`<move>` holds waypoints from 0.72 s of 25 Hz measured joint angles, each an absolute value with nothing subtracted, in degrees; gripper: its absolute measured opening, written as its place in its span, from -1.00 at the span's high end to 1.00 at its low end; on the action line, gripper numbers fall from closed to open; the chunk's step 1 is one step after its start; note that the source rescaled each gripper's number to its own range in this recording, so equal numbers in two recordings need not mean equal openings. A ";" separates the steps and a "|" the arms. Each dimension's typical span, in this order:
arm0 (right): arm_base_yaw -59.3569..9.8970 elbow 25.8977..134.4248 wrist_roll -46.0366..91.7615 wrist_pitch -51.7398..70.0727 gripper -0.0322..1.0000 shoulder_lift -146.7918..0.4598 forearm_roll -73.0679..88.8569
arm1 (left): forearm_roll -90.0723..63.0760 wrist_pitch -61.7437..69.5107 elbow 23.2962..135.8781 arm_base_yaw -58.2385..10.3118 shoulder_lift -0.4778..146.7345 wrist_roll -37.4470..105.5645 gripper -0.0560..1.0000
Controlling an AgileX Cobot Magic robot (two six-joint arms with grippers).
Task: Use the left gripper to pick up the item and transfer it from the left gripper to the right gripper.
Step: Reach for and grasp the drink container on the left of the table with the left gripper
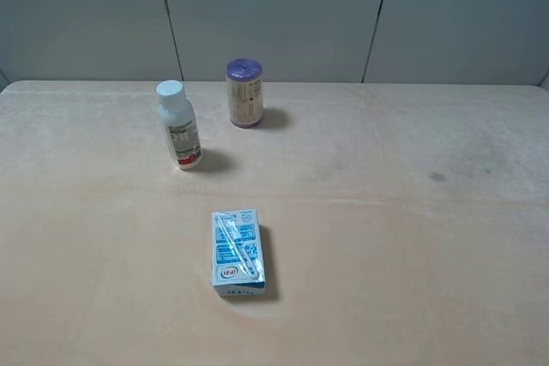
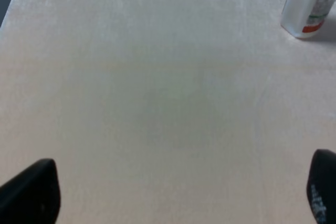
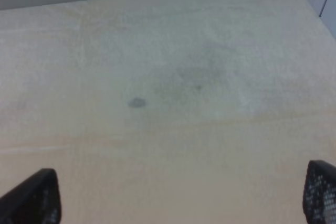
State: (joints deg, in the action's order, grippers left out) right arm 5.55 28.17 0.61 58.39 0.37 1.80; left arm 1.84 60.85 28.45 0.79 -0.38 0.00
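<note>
Exterior high: mounted above the counter's (image 1: 386,237) near edge, tilted down and facing the grey wall panels (image 1: 274,15). It sits far enough back to take in nearly the whole width.
Left wrist: low and close over the counter, looking forward past the left tool (image 2: 176,190), with both tips just in frame.
Right wrist: likewise behind the right tool (image 3: 175,192), facing the grey wall panels.
Shared, high and left wrist: the white bottle (image 1: 178,130).
Shared, high and right wrist: the dark stain (image 1: 437,177).
</note>
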 joint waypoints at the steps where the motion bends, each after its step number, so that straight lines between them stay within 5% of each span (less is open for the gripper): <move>1: 5.55 28.17 0.61 58.39 -1.00 0.37 1.80 | 1.84 60.85 28.45 0.79 -0.38 0.00 -0.87; 9: 5.55 28.17 0.61 58.39 -1.00 0.37 1.80 | 1.89 61.34 37.35 0.79 9.04 0.00 -0.99; 18: 5.55 28.17 0.61 58.39 -1.00 0.37 1.80 | 1.00 64.35 54.72 0.79 38.00 0.00 -1.00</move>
State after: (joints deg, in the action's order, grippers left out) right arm 5.55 28.17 0.61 58.39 0.37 1.80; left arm 1.00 64.35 54.72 0.79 38.00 0.00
